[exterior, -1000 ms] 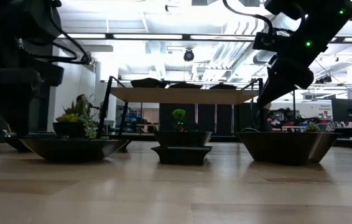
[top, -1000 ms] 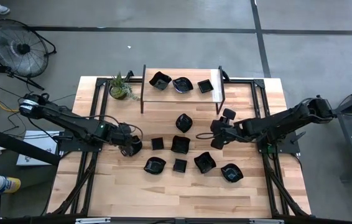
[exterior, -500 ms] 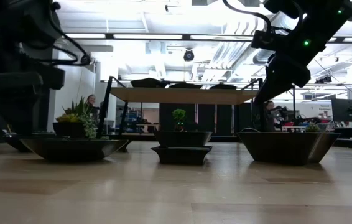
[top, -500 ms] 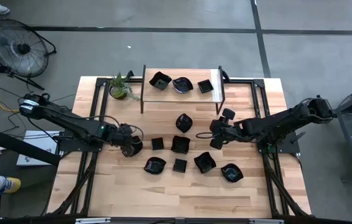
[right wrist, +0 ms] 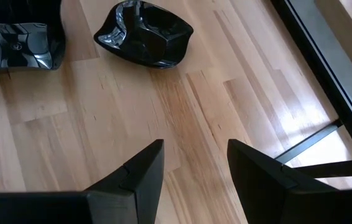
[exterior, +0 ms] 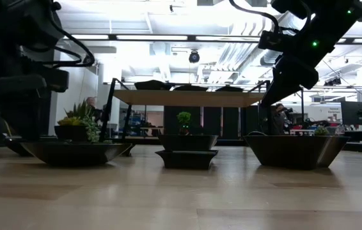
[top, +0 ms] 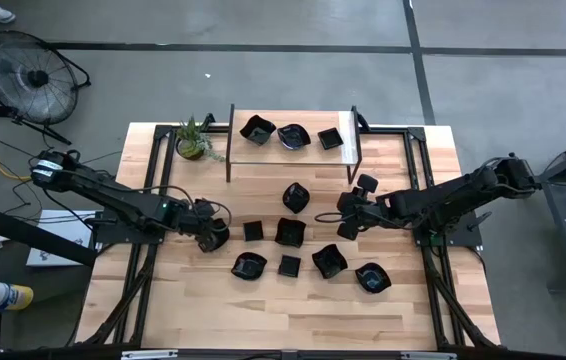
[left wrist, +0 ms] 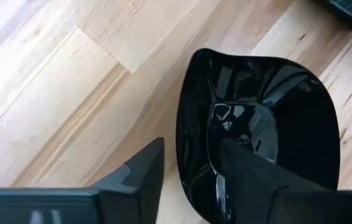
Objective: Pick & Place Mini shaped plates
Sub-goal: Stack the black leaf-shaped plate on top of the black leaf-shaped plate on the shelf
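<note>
**Left wrist view: end effector straddling a plate rim, plates spread over the table**

Item 1. Your left end effector has its fingers parted, one finger outside and the other inside the rim of a glossy black rounded plate. That plate rests on the table; the fingers are not clamped on it. In the high view you find this left end effector at the left of the plate group, over its leftmost plate.

Item 2. Your right end effector stands open with nothing between its fingers, above bare wood. In the high view the right end effector sits right of centre, near the shelf leg. Ahead of it in its wrist view lie a wavy-rimmed plate and, beside that, a square plate.

Item 3. Mini shaped plates, loose on the table in the high view: one alone at centre; a small square and a larger dish in the middle row; four more in the near row.

Item 4. Raised shelf at the table's far edge, carrying three plates.

Item 5. Small potted plant, just left of the shelf.

Item 6. Floor fan, off the table at the far left.
</note>
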